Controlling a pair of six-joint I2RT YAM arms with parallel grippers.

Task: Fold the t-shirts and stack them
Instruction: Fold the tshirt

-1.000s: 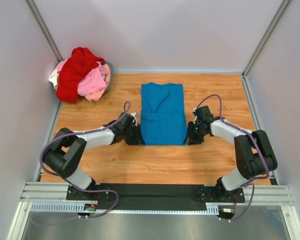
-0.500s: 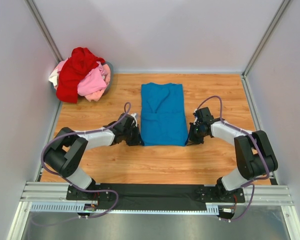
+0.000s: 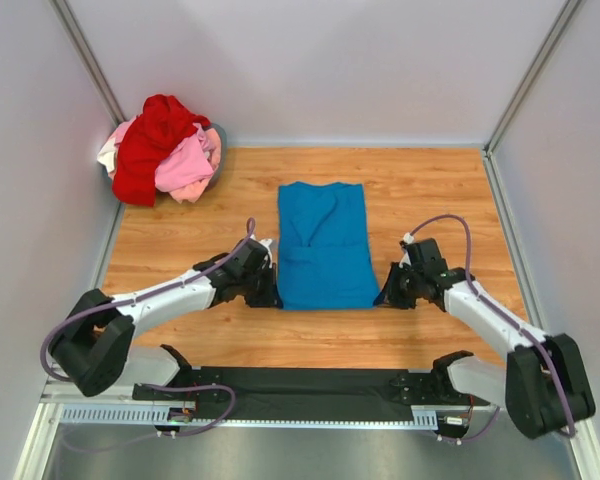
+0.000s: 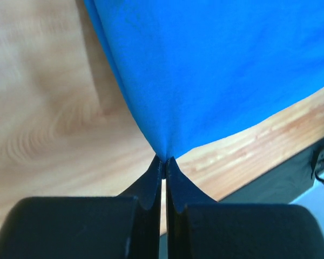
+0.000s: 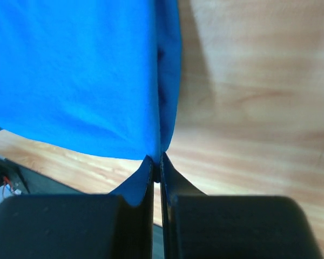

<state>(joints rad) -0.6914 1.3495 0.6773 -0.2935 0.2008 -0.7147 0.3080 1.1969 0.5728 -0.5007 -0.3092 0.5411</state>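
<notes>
The blue shirt [image 3: 323,245] lies in the middle of the bench [image 3: 440,190], narrowed into a long strip with its sides turned in and its collar end away from the arms. The left end effector [image 3: 272,298] is pressed together on the shirt's near left corner, and the right end effector [image 3: 384,298] pinches the near right corner. In both wrist views the cloth draws to a point between the closed fingers and looks tented a little off the wood. I'd judge the lengthwise folds on this one done and the crosswise fold, hem carried toward the collar, the step in hand. Well apart from the blue shirt, beyond its far left corner, the others lie bunched together: the red shirt [image 3: 155,135] draped on top, the pink shirt [image 3: 185,165] crumpled beside and under it, and a whitish shirt [image 3: 107,155] showing only as an edge on the outer side. None of those is folded and no stack exists yet. By my reckoning the job is early: one shirt partway, three untouched, all the stacking to come.
</notes>
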